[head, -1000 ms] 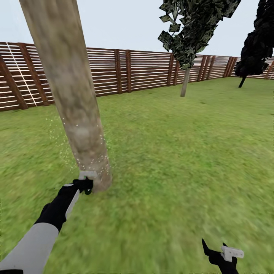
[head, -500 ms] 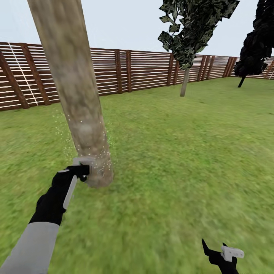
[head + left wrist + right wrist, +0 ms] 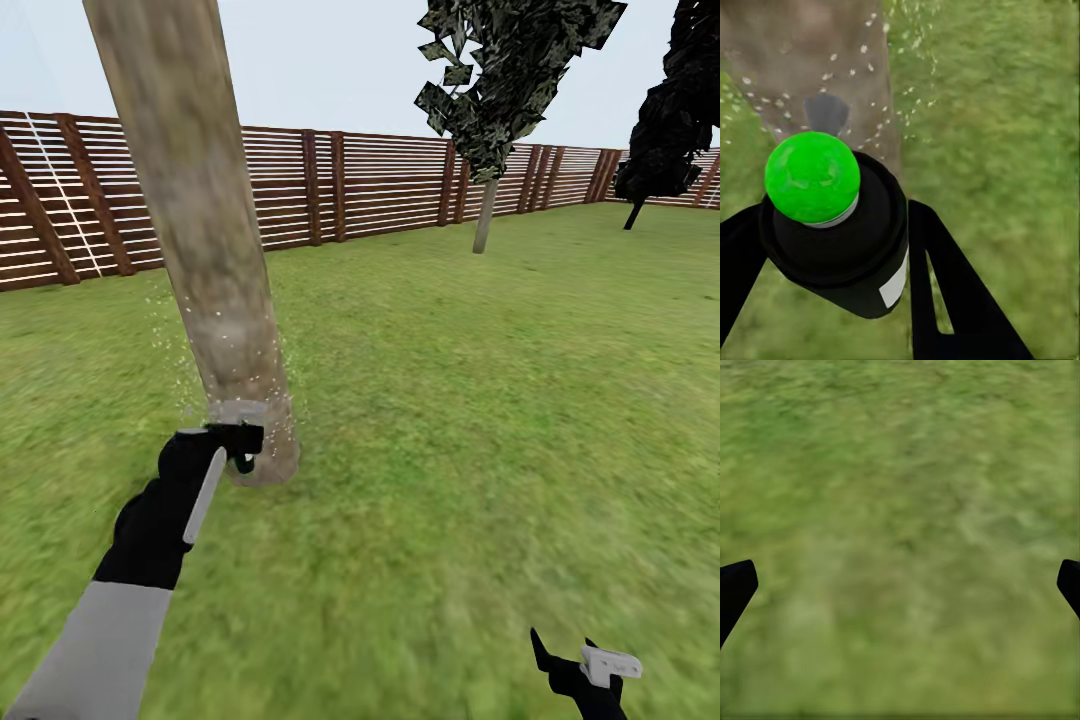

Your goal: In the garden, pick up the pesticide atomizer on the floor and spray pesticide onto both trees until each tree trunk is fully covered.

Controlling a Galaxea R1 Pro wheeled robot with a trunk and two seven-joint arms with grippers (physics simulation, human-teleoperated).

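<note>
The fence of brown horizontal slats runs along the far edge of the lawn, from the left side across to the right. At the left, the left arm reaches forward over the grass, and the left claw sits at the foot of the near tree trunk, just beside its widened base. That claw is pinching the pesticide atomizer: in the left wrist view the black body with its bright green cap sits between the two dark fingers, one on either side, and a small white label shows on its flank. The nozzle end faces the trunk. White specks hang in the air around the lower trunk and over the bark, and a small darker grey patch marks the bark ahead of the cap. The near trunk is thick, mottled grey-beige, and leans slightly, its top passing out of the head view. Further right, well apart, the second tree stands near the fence with a thin pale trunk and dark jagged foliage. A dark bushy tree stands at the far right. The right claw hangs low over the grass at the lower right; its fingers are spread wide, holding nothing.
</note>
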